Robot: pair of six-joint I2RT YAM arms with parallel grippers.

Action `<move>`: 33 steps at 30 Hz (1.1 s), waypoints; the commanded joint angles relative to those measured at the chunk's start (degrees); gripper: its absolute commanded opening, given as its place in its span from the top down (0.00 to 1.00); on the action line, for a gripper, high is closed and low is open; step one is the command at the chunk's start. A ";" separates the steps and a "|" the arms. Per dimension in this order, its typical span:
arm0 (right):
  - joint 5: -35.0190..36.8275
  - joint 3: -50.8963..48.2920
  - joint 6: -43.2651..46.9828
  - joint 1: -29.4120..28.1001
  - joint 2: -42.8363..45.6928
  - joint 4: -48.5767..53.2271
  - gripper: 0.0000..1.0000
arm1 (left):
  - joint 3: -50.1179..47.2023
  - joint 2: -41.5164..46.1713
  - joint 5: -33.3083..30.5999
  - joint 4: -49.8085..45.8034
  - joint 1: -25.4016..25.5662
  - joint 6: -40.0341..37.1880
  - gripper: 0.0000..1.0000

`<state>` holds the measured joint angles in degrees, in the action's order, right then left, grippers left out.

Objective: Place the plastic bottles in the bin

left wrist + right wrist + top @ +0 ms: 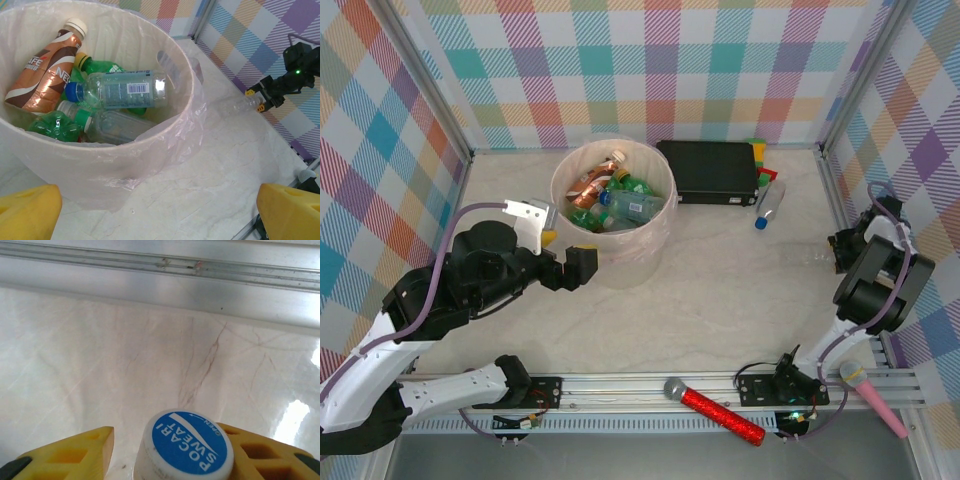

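The left gripper (572,268) hangs with jaws spread wide and nothing between them, just in front of the bin (655,235), whose near wall and plastic liner (190,135) stand before the yellow fingertips (27,212); inside the bin lie a brown bottle (47,70), green bottles (55,125) and clear bottles (120,90). Right of the bin sits a black box (710,172), with a loose bottle (767,204) beside it. Far right of the bin, the right gripper (167,442) is partly closed around the blue cap (186,440) of an upright bottle (813,259) on the table (720,300); a gap shows beside one finger, so I cannot tell whether it holds firmly.
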<state>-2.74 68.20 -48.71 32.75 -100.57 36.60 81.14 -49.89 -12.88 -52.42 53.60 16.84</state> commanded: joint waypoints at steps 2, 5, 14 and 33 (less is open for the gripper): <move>-1.54 -0.41 -0.10 -2.14 5.47 -1.85 0.56 | 0.59 0.06 -0.01 0.11 0.54 -1.16 0.00; -0.33 0.50 0.80 -5.03 7.68 -1.20 0.56 | 0.51 0.29 -0.29 0.22 0.54 -1.10 0.00; 1.68 1.87 2.64 -14.00 17.54 -2.41 0.56 | 0.21 1.28 -2.73 0.36 0.54 -0.59 0.00; -1.36 3.46 8.34 -24.74 23.67 -0.84 0.37 | -1.26 3.50 -5.13 1.21 0.54 0.56 0.00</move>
<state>-1.50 74.52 -42.39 9.96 -76.88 34.30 80.29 -46.44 -17.23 -52.36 53.60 17.10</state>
